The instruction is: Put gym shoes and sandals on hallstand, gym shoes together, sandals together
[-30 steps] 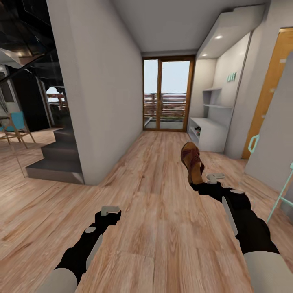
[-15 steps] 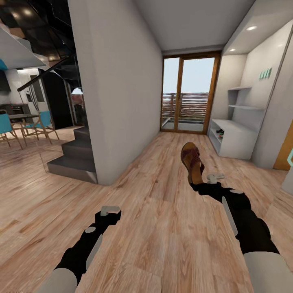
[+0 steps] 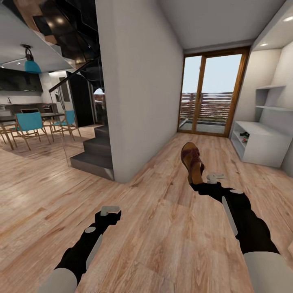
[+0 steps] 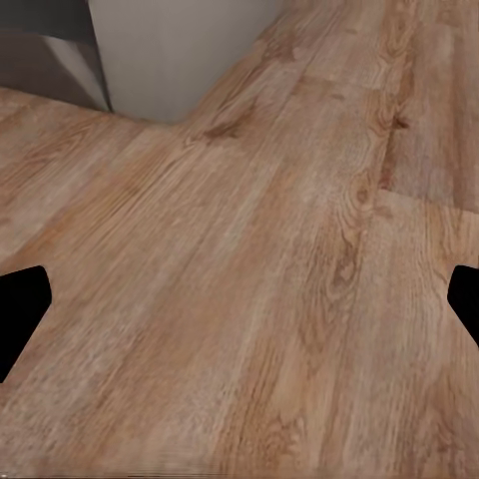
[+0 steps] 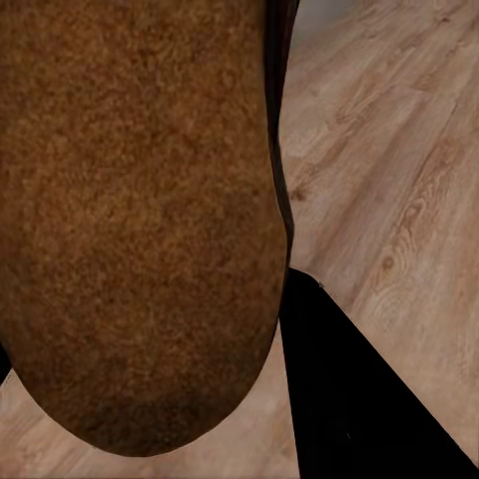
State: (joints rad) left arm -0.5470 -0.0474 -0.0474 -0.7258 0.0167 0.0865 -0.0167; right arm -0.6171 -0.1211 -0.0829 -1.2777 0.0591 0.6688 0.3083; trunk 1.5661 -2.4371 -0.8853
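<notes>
The floor point(image 3: 154, 228) runs on toward the glass door point(image 3: 209, 97), with the white hallstand point(image 3: 260, 142) at the far right, well apart from the robot (something dark sits in its low opening, too small to name). The right gripper point(image 3: 202, 184) is clamped on a sandal point(image 3: 192, 160) by its heel end, toe up; the right wrist view shows its tan sole point(image 5: 140, 220). The left gripper point(image 3: 110, 211) hangs empty, fingers spread. A heel-only grip could let the sandal swing or slip on the drive over.
</notes>
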